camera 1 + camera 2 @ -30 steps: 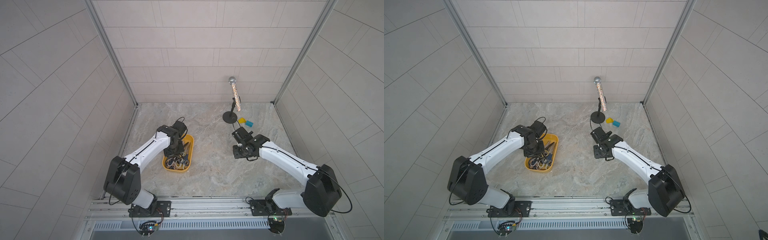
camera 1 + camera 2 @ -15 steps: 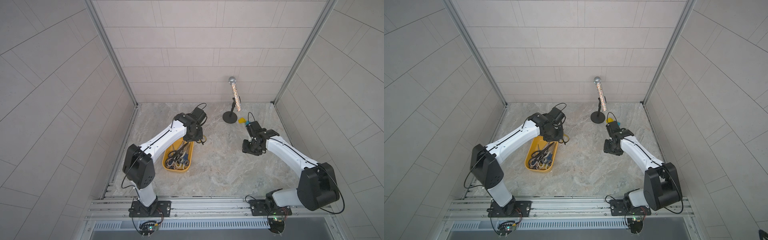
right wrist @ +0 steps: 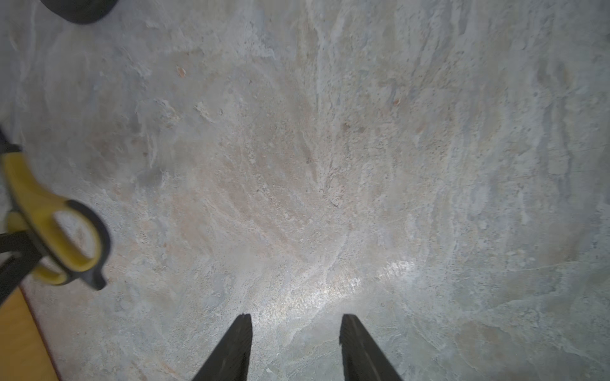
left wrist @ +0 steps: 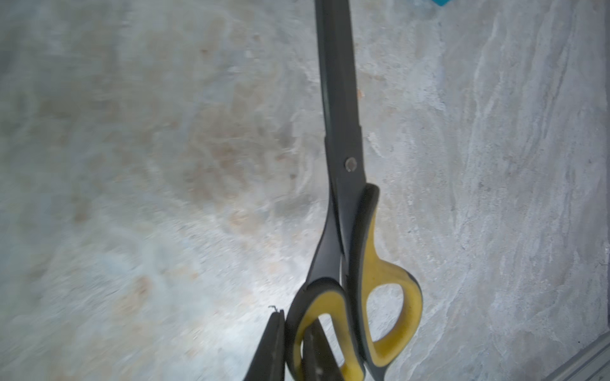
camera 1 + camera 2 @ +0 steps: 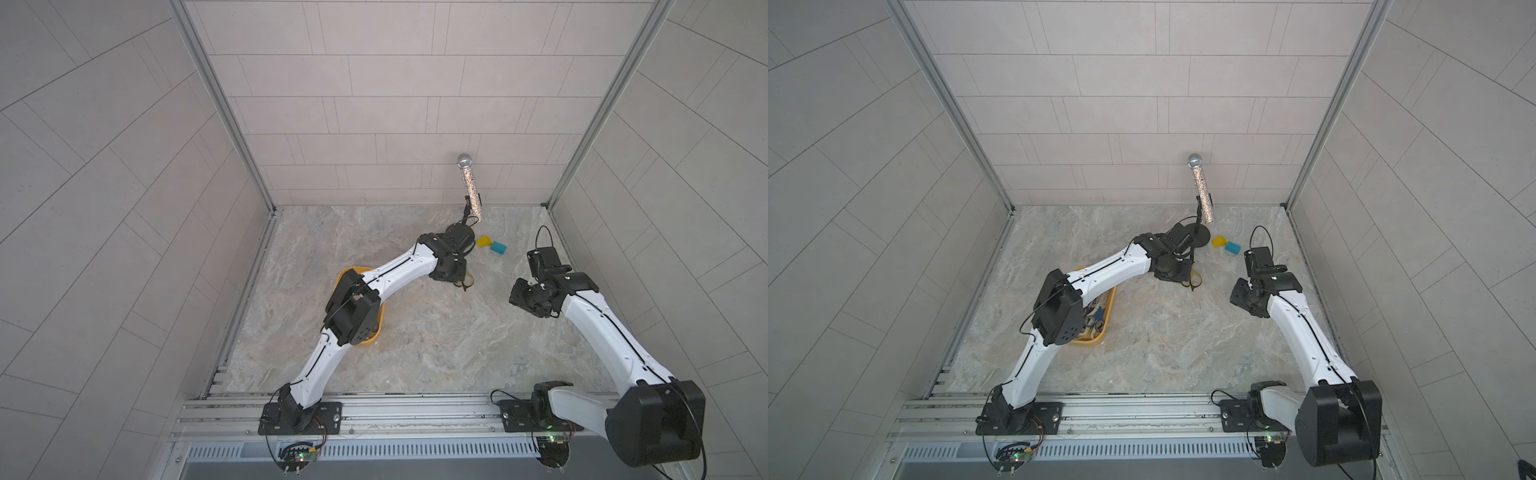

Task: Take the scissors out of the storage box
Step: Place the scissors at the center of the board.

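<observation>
My left gripper (image 4: 293,330) is shut on the yellow-and-black scissors (image 4: 343,158), one finger through a handle loop and the closed blades pointing away. In both top views the scissors (image 5: 466,283) (image 5: 1194,279) are held over the marble table right of the storage box, near the microphone base. The yellow storage box (image 5: 345,272) (image 5: 1108,305) lies mostly under my left arm, with more scissors (image 5: 1094,318) showing inside. My right gripper (image 3: 295,316) (image 5: 524,296) is open and empty over bare table, to the right of the held scissors (image 3: 49,224).
A glittery microphone (image 5: 469,183) stands on a black round-based stand (image 5: 1200,237) at the back. A small yellow block (image 5: 483,241) and a blue block (image 5: 498,248) lie just right of it. Tiled walls close in the table on three sides.
My left arm has lifted from the storage box and swung to the back right, carrying the yellow-and-black scissors. My right arm has drawn back to the right.
</observation>
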Controlling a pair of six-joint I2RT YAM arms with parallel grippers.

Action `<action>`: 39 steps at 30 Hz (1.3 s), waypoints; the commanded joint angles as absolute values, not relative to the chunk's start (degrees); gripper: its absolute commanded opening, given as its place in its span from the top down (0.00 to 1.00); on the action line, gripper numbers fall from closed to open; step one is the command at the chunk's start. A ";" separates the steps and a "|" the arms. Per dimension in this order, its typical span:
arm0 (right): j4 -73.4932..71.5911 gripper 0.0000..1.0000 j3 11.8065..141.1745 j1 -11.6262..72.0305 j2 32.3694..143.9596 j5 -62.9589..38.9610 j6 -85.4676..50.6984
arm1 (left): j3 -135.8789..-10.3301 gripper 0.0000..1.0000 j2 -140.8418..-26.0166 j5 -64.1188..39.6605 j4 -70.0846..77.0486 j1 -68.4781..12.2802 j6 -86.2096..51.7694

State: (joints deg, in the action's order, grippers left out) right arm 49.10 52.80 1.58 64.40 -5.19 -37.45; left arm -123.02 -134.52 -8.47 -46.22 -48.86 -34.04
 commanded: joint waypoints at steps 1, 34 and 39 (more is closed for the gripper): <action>49.47 0.52 50.97 0.50 59.63 -1.53 -39.20 | -128.90 1.00 -139.73 -11.60 -45.21 -49.98 -34.60; 47.25 0.52 49.04 -0.26 56.87 -8.67 -36.82 | -159.58 0.57 -155.39 -4.75 -64.86 -49.48 -39.05; 45.09 0.52 48.42 0.00 57.06 -10.77 -37.78 | -160.72 0.59 -149.19 -2.96 -74.22 -46.85 -32.14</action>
